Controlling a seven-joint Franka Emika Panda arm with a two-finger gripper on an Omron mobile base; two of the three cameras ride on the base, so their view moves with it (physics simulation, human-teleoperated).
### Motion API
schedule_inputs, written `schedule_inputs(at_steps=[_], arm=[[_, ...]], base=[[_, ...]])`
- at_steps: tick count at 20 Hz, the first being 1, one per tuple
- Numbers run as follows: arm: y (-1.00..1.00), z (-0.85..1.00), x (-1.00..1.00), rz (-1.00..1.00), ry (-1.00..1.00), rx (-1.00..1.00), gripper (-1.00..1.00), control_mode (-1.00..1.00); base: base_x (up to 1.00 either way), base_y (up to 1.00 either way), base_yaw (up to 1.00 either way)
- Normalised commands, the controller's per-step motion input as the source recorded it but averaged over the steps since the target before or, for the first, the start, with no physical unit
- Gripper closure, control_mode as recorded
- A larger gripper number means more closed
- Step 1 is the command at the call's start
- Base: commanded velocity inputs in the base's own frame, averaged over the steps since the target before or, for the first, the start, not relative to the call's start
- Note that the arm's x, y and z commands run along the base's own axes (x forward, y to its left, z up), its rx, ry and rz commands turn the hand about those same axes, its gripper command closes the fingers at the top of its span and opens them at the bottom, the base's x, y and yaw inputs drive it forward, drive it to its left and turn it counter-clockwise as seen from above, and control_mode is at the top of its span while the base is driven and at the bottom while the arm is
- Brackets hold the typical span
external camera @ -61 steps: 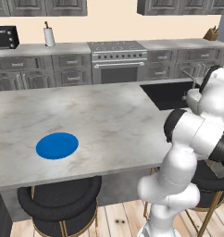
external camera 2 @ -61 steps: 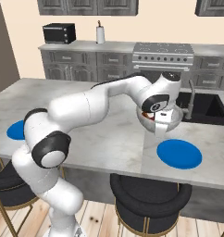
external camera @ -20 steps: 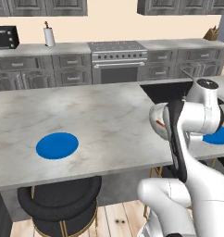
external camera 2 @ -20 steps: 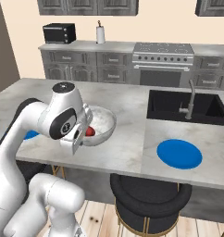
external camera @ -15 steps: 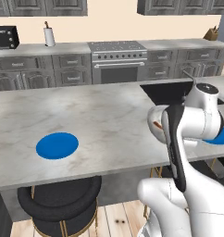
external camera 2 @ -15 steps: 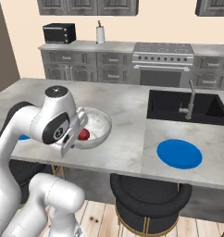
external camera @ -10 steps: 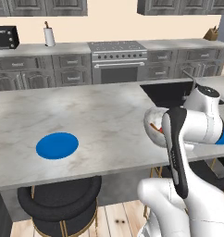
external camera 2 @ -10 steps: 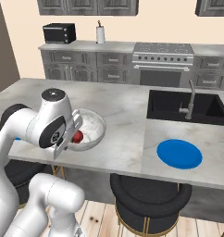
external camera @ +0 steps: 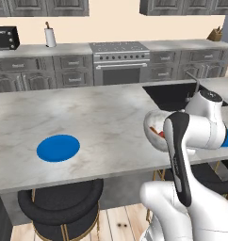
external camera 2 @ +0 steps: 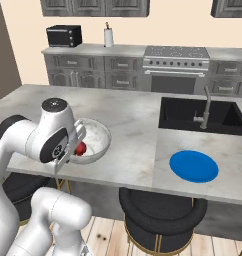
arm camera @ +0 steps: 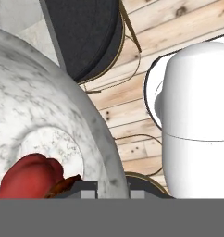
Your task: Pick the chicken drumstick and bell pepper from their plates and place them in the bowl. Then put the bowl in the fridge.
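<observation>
Bowl is in the gripper's grasp, carried at the near edge of the island counter, low over the marble or just off it; which, I cannot tell. The arm's wrist covers the side of the rim nearest the robot. In the hand view the two fingertips pinch the bowl's wall, one inside and one outside, so the gripper is clamped on the rim.

Both foods are already inside: the red pepper lies on the bowl's floor, and a brown-orange sliver beside it is most likely the drumstick. In the right base view the pepper shows as a red spot just next to the wrist. Both blue plates are bare, one near the counter's front left, the other near the front edge beside the sink.

So the filling step looks done, and the step in hand is carrying the bowl to the fridge. The next move calls for keeping the bowl level so nothing rolls out, clearing the counter edge and the stools below, then turning the base toward the fridge. A one-sided rim grip may let the bowl tip, so slow, steady motion seems wise.
</observation>
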Motion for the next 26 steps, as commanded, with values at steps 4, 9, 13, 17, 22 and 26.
schedule_inputs(at_steps=[4,9,13,17,22,26], arm=[[0.00,0.00,0.00,0.00,0.00,0.00,1.00,-1.00],[0.00,0.00,0.00,0.00,0.00,0.00,1.00,1.00],[0.00,0.00,0.00,0.00,0.00,0.00,1.00,1.00],[0.00,0.00,0.00,0.00,0.00,0.00,1.00,1.00],[0.00,0.00,0.00,0.00,0.00,0.00,1.00,1.00],[0.00,0.00,0.00,0.00,0.00,0.00,1.00,1.00]], base=[[0.00,0.00,0.00],[0.00,0.00,0.00],[0.00,0.00,0.00],[-0.40,-0.03,0.03],[-0.67,-0.11,0.00],[-0.59,-0.03,-0.15]])
